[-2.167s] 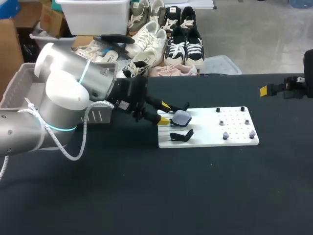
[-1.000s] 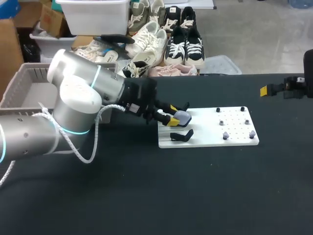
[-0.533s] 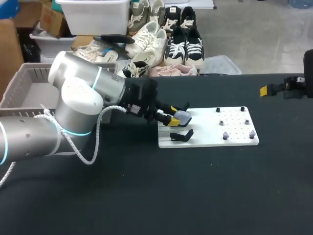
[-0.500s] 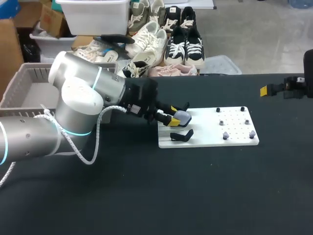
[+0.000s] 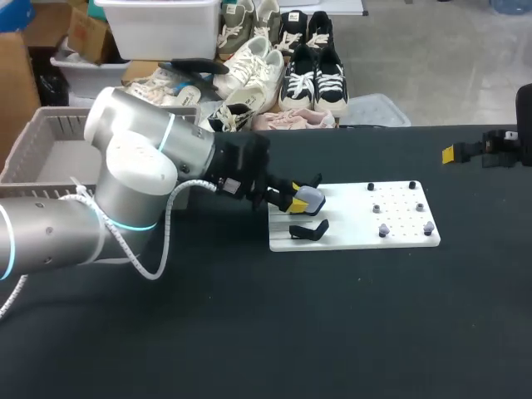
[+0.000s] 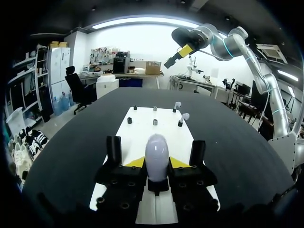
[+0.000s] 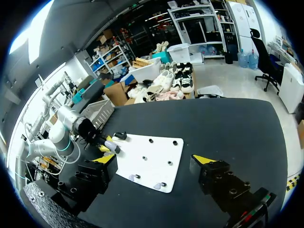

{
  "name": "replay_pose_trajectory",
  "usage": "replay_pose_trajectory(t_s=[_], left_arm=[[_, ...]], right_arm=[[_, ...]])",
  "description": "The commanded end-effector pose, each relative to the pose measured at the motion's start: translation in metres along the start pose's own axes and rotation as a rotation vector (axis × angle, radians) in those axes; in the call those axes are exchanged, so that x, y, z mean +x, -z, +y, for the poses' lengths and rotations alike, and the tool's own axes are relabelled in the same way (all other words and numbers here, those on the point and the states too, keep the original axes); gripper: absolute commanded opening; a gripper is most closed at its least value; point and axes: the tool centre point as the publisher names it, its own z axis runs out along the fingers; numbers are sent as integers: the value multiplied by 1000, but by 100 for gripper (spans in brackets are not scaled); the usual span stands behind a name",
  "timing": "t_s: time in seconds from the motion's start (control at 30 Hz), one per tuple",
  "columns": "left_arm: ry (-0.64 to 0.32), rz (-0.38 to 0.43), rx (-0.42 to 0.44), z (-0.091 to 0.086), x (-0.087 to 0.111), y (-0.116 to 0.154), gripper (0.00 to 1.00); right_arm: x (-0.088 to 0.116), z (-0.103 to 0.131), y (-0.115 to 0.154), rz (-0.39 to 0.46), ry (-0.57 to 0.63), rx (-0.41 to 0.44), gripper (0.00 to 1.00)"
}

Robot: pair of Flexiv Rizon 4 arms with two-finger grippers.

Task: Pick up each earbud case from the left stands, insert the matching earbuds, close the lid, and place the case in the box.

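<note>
The left gripper (image 6: pixel 156 164) is clamped on the pale lavender earbud case (image 6: pixel 156 151), one yellow tip pressed to each of its long sides, so the case sits squarely down the middle of the claw and should not twist when it is carried. The case is at the left end of the white board (image 5: pixel 366 218), over the farther of the two stands; from where I stand I cannot tell whether it has left its cradle or only been gripped there. Beside it, the other black stand (image 5: pixel 309 229) is bare, its curved prongs showing how a case is propped at a slant for a claw coming in low from the side, which is just how the left arm (image 5: pixel 125 183) lies across the black table (image 5: pixel 249 332). Further along the board, small grey pieces (image 5: pixel 382 230) stand on pegs; I take them to be the earbuds, kept upright and apart so that each can be plucked singly. The right gripper (image 7: pixel 154 161) hangs well off at the far right of the table with its fingers spread wide and nothing between them, out of the way yet, by my reckoning, placed to fetch those earbuds once the case is presented. The slatted grey box (image 5: pixel 37 137) waits at the left edge, behind the left arm, handy for that arm to drop the closed case into.
</note>
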Motion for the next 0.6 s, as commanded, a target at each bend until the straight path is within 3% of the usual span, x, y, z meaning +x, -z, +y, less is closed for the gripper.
replay_pose_trajectory(t_s=[0.03,0.3,0.6], left_arm=[[2,1,-5,2,3,-1,0],[3,-44,-6,-4,-6,20,0],[-67,-166,-9,-31,-39,49,0]], right_arm=[[0,-1,0,1,1,-4,100],[0,-1,0,1,1,-4,100],[0,-1,0,1,1,-4,100]])
